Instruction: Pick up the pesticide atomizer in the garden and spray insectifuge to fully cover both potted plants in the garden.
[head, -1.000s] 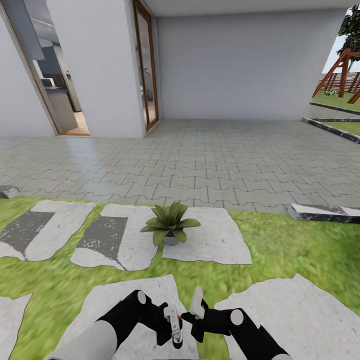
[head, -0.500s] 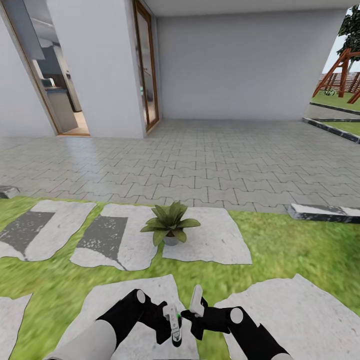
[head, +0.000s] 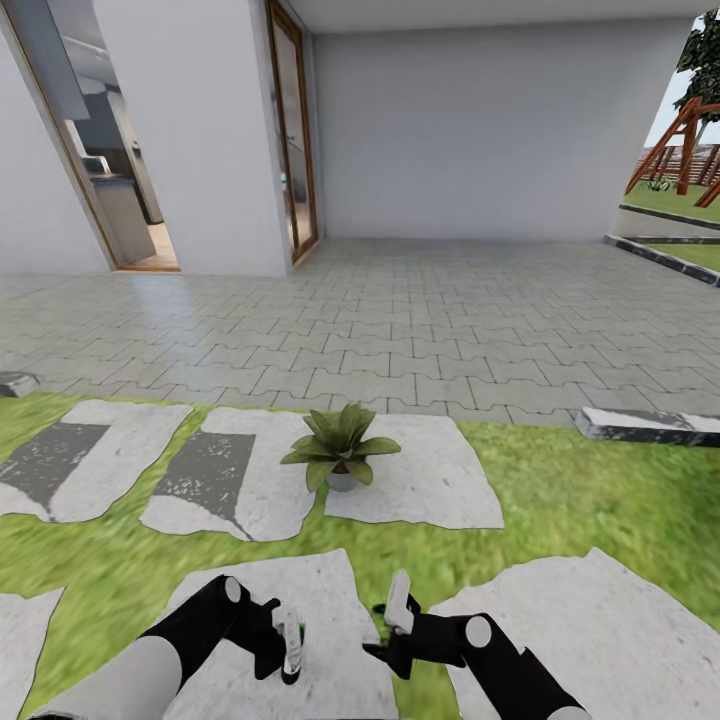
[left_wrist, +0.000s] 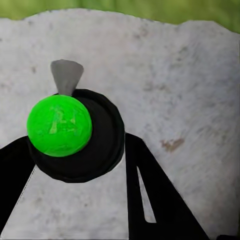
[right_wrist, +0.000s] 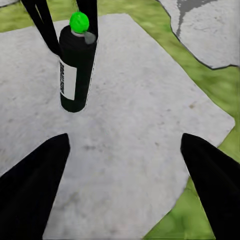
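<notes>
Your arms are cut off at the lower edge of the head view, and the pesticide atomizer there is small and half covered by your left hand. The left wrist view looks straight down on its round dark top with a bright green cap and grey nozzle, a black finger close on either side. The right wrist view shows the whole bottle upright above a stepping stone, pale label facing you, the left hand's fingers closed around its neck. Your right hand holds nothing, its fingers spread wide. 1 potted plant sits ahead on a farther stone, well apart from both hands. Beyond lie grey paving and an open doorway.
</notes>
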